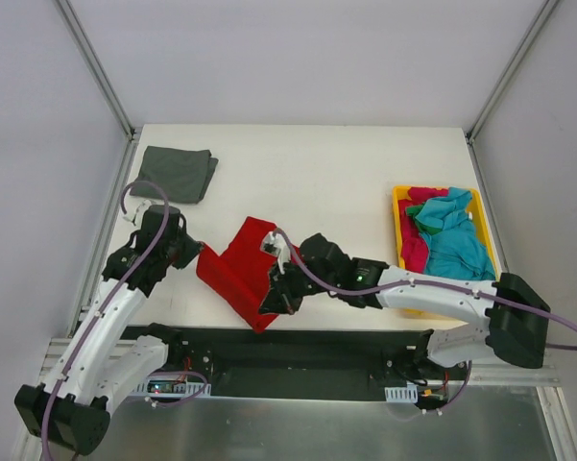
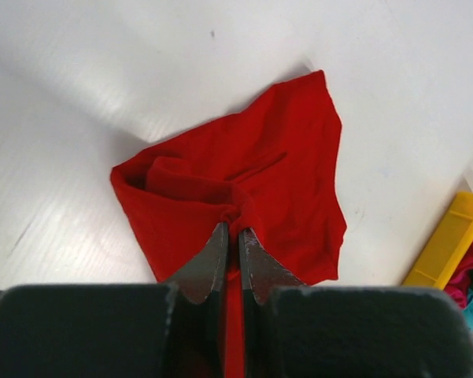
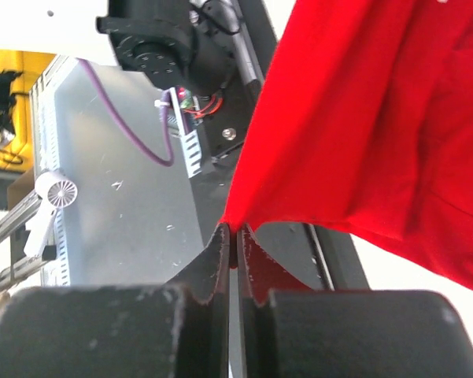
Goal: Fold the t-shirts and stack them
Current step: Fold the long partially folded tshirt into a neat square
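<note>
A bright red t-shirt [image 1: 238,272] hangs stretched between both grippers near the table's front edge. My left gripper [image 1: 198,252] is shut on a bunched fold of it [image 2: 233,217]. My right gripper [image 1: 272,305] is shut on a corner of the same red cloth [image 3: 234,228], lifted over the black base rail. A dark grey t-shirt [image 1: 178,172] lies folded at the table's back left. Turquoise [image 1: 455,240], pinkish-red [image 1: 415,252] and green t-shirts lie heaped in the yellow tray [image 1: 397,197] at the right.
The yellow tray's edge [image 2: 448,240] shows at the right of the left wrist view. A black rail with electronics and a purple cable [image 3: 161,126] runs along the table's near edge. Metal frame posts [image 1: 96,67] stand at the back corners.
</note>
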You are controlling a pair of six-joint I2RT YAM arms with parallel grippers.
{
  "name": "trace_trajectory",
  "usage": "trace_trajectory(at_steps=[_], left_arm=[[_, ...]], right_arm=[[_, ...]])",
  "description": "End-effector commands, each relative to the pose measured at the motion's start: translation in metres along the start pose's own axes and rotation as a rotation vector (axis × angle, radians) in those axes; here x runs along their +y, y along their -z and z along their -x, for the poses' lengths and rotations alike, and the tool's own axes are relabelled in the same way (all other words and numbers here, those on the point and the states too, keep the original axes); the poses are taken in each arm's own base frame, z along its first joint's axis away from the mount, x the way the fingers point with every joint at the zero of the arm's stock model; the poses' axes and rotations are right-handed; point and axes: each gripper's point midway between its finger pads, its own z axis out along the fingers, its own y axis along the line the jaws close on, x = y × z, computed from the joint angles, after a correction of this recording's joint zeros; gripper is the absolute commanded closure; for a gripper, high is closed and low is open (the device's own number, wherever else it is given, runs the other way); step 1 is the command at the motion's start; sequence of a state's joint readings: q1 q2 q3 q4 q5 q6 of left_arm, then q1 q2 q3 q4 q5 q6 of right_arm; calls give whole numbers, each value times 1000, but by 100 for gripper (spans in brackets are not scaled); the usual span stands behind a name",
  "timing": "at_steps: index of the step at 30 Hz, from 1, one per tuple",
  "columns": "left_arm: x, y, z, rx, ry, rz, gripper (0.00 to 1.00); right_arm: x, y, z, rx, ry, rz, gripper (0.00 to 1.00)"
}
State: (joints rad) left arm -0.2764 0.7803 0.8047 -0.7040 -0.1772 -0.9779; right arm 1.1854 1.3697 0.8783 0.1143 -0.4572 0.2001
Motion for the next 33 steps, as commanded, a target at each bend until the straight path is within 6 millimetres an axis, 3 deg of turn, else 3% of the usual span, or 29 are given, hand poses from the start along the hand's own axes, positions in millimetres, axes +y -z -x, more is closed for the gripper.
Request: trace_trajectory(at_steps=[1,9,24,33], left_arm=[[-54,-2,23,-63,-27,-150,100],[-105,-24,17,-67,-141,-137,100],[-161,-104,-6,53,-299,-48,100],[-153,-147,-29,125,-343,32,100]], right_arm=[[-15,30,1,-45,-52,-61,100],[-63,72,3,-157,-104,-263,100],[-147,109,-15,-208,-324,-474,99],[-189,108,-35,-152,-442,-569,99]])
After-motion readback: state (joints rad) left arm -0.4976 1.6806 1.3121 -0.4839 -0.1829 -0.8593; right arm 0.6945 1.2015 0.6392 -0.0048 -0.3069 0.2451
